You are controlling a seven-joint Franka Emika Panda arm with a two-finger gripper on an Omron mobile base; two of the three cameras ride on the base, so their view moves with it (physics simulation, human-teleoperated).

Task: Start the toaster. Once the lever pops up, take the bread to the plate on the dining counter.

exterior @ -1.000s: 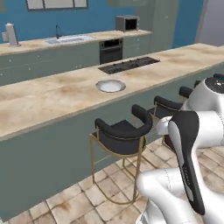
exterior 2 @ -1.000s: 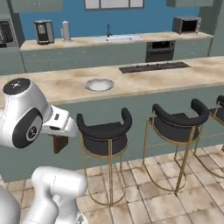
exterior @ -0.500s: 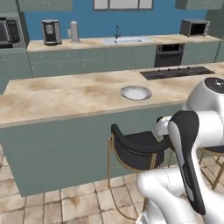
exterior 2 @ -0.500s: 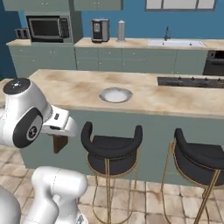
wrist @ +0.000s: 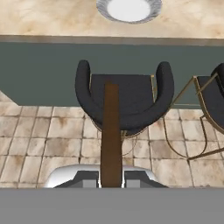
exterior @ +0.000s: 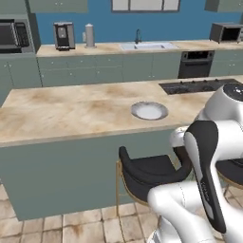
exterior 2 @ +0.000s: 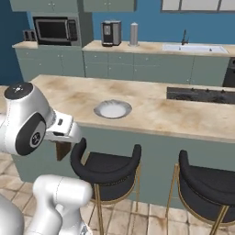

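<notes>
above a black stool, the pincer grips the bread edge-on, near the plate.

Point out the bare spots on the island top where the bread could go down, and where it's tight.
The dining counter is bare marble on both sides of the plate: a wide stretch toward the microwave-side end, and another between the plate and the black cooktop. The plate itself is empty. Tightest is the front edge, where black stools stand below. The gripper is shut on the bread.
</notes>
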